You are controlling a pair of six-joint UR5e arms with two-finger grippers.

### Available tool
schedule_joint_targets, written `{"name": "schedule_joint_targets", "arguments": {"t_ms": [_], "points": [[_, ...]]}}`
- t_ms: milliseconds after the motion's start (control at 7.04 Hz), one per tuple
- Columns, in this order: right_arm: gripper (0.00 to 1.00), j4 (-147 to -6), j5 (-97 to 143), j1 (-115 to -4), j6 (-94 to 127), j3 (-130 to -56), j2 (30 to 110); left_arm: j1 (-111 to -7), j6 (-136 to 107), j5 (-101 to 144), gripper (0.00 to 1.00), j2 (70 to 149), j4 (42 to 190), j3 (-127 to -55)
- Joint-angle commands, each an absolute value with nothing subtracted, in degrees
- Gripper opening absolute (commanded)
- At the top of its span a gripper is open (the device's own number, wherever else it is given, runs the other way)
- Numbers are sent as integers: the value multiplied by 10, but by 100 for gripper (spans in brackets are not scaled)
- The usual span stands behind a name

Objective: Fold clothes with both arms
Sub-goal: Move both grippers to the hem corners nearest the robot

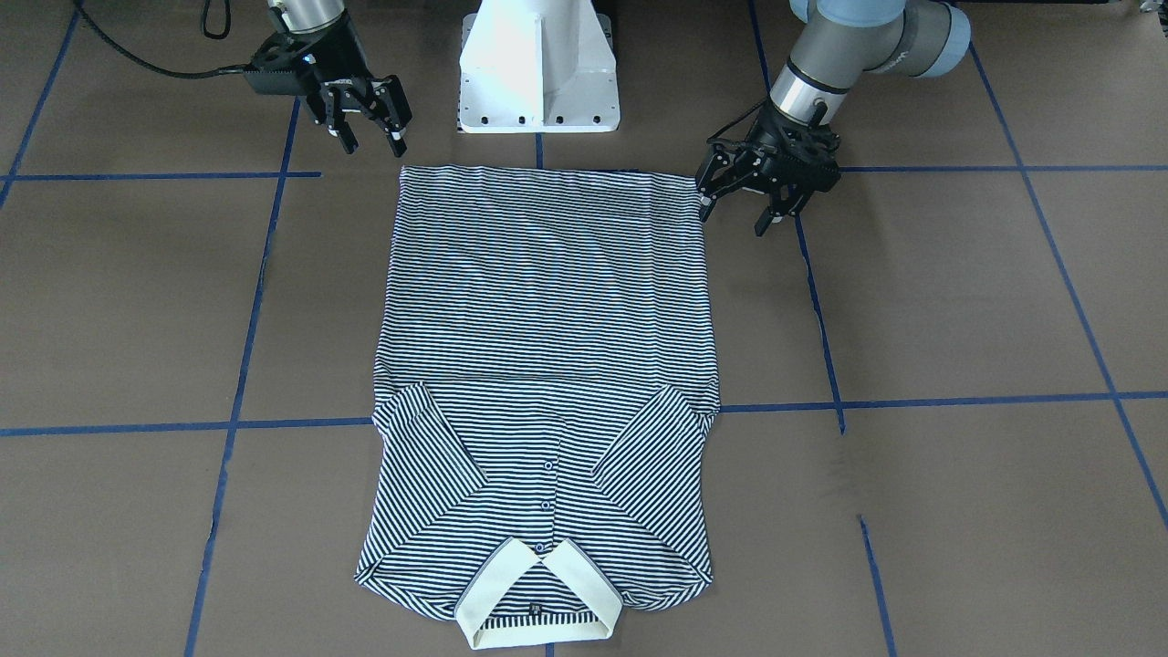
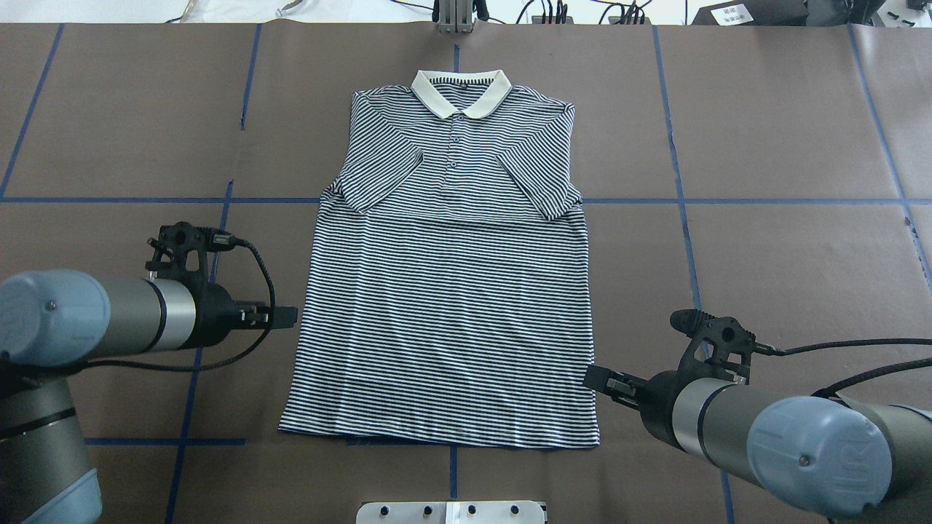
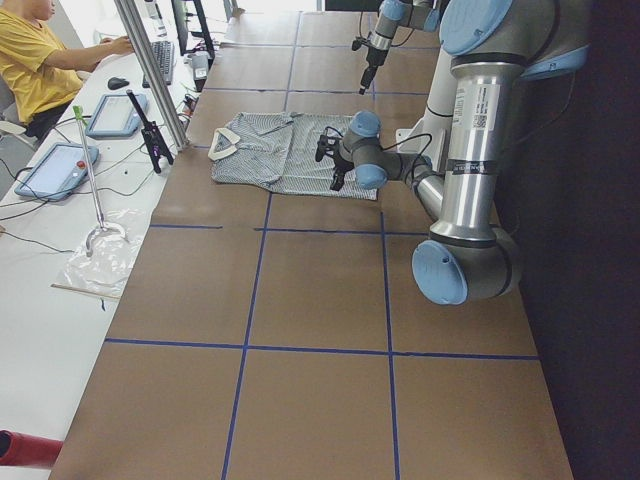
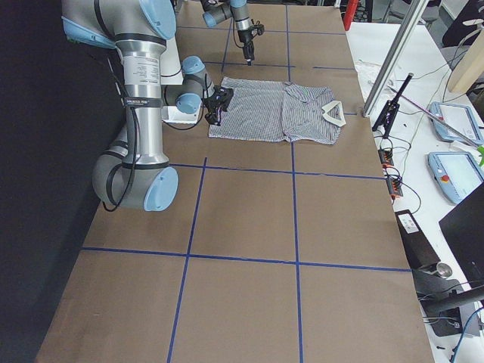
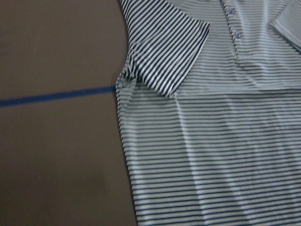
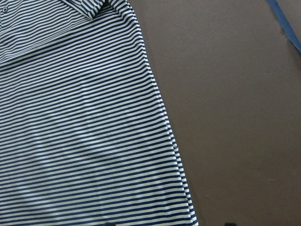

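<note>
Brown counter (image 2: 786, 255) carries the striped polo shirt (image 2: 444, 306), laid flat, front up, approx. centred btw. the two arms, both sleeves folded in over the chest. Left hand (image 1: 734, 217) is just beside the shirt's left side edge, fingers apart & empty; right hand (image 1: 374, 144) is near the hem's right corner, fingers likewise apart, empty. Cream collar (image 2: 460, 91) lies at the end away from the robot

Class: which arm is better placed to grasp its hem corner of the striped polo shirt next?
Probably the right: the right gripper hovers by the hem of the navy-and-white striped polo shirt, while the left gripper sits farther up the side.
</note>
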State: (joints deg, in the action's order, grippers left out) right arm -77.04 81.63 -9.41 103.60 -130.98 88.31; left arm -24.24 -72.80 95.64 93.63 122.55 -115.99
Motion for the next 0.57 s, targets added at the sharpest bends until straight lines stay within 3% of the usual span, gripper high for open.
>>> {"name": "schedule_joint_targets", "arguments": {"t_ms": [0,426], "points": [[83,-774,805,-82,1043,-1312,884,-154,-833,894,59,901,1243,-1162],[83,-774,804,-82,1043,-1312,884,-110,-860,874,57,898,1239,-1159]]}}
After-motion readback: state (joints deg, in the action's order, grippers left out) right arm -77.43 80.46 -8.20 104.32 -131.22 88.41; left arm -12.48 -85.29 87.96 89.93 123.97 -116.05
